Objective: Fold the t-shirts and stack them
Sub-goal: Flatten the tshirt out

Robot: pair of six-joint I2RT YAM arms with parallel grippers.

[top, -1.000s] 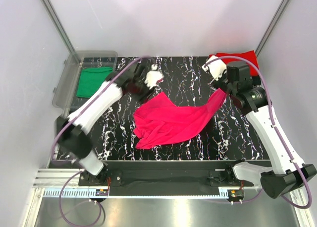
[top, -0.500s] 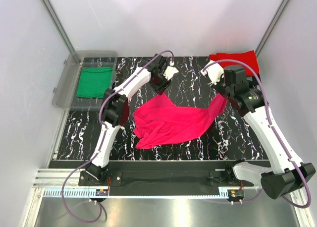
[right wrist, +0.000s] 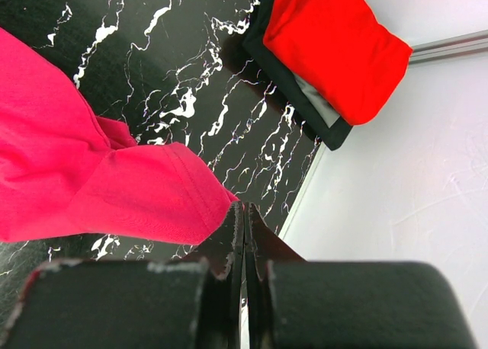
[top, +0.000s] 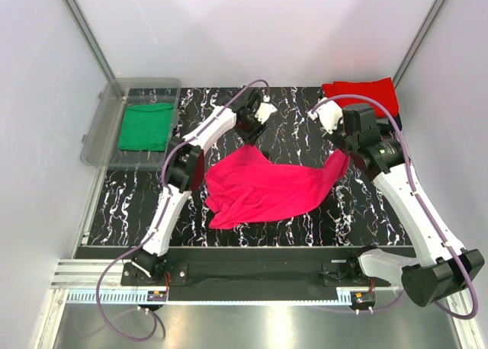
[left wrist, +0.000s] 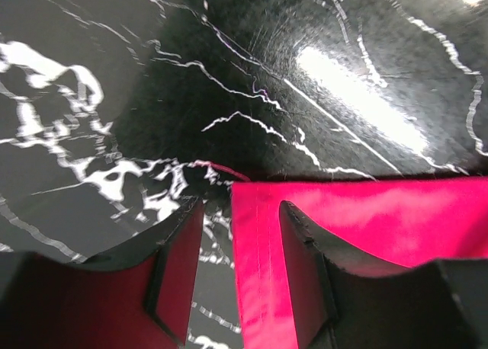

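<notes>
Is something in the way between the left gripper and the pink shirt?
No, nothing visible. The left gripper hangs right at the edge of the pink shirt, jaws open, with the hem between them.

a black tabletop (top: 290,109) veined with white was enclosed by plain white walls (top: 252,29), which were framed by slanted metal posts (top: 82,29). a clear plastic bin (top: 96,139) was set at its left edge. a bright glare (left wrist: 358,97) was cast on the glossy surface, and a ribbed metal rail (top: 72,276) was fixed along the near side.
</notes>
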